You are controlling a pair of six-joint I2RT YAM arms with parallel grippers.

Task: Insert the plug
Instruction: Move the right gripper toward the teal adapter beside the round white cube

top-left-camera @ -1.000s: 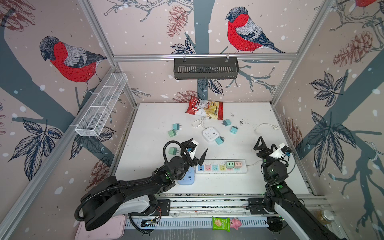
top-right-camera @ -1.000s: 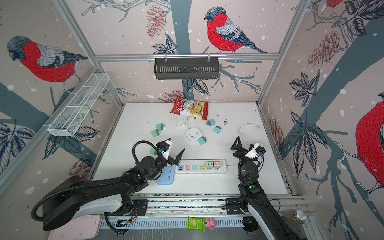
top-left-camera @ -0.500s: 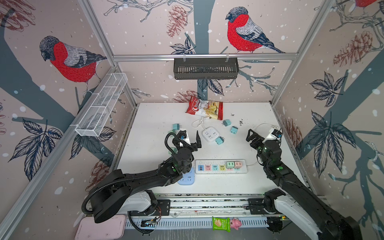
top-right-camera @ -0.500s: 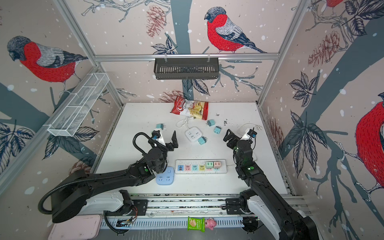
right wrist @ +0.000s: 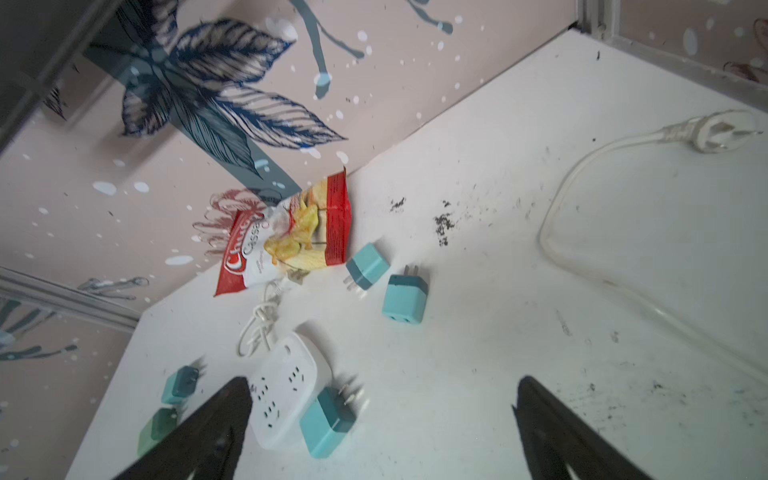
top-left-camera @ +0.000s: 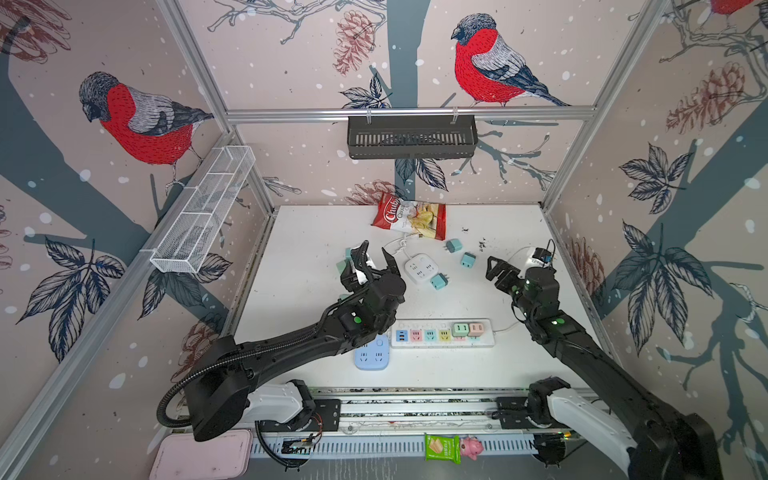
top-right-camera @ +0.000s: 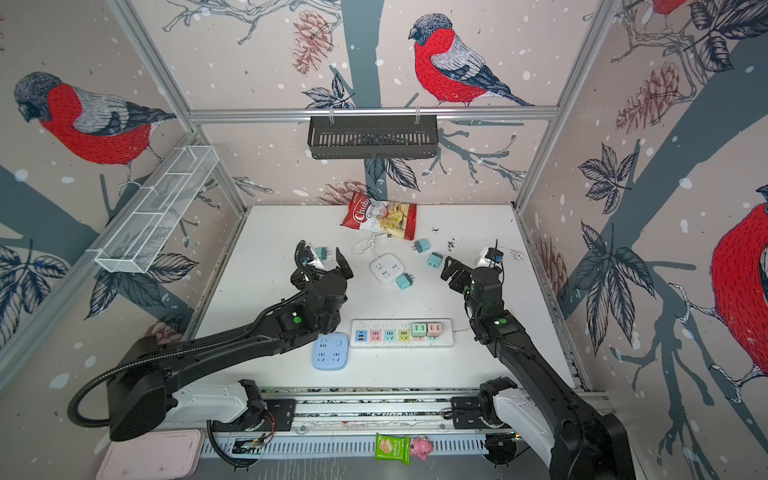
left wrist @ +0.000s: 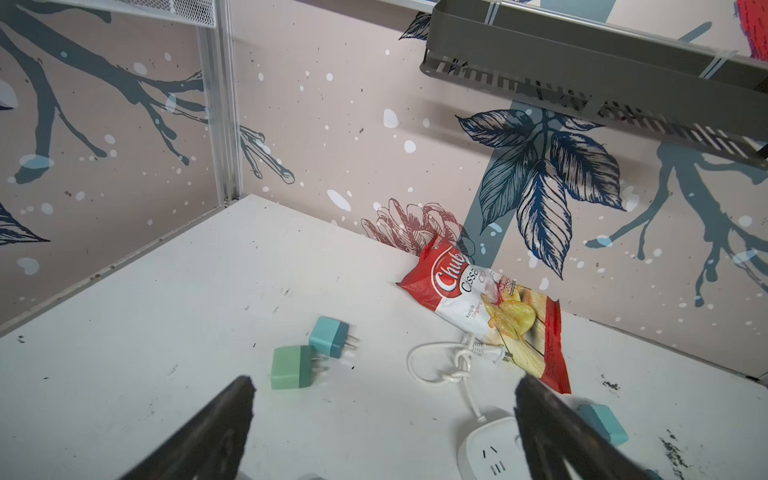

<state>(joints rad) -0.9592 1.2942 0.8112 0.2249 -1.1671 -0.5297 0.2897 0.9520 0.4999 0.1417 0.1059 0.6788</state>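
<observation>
The white table (top-left-camera: 307,249) is scattered with loose plugs. The long power strip (top-left-camera: 442,333) lies behind both grippers, back toward the arms' bases. Two plugs look already seated at one end, and several coloured sockets are free. The left gripper (left wrist: 384,411) hangs wide open and empty, and so does the right gripper (right wrist: 382,415). Just ahead of the left one, a green plug (left wrist: 291,368) and a blue plug (left wrist: 330,336) lie close together on their sides. Picking looks like the job now. I'd come down over the green body, pinch its flat sides and stay clear of the prongs and its neighbour. That leaves it free to turn prongs-down for the strip.
</observation>
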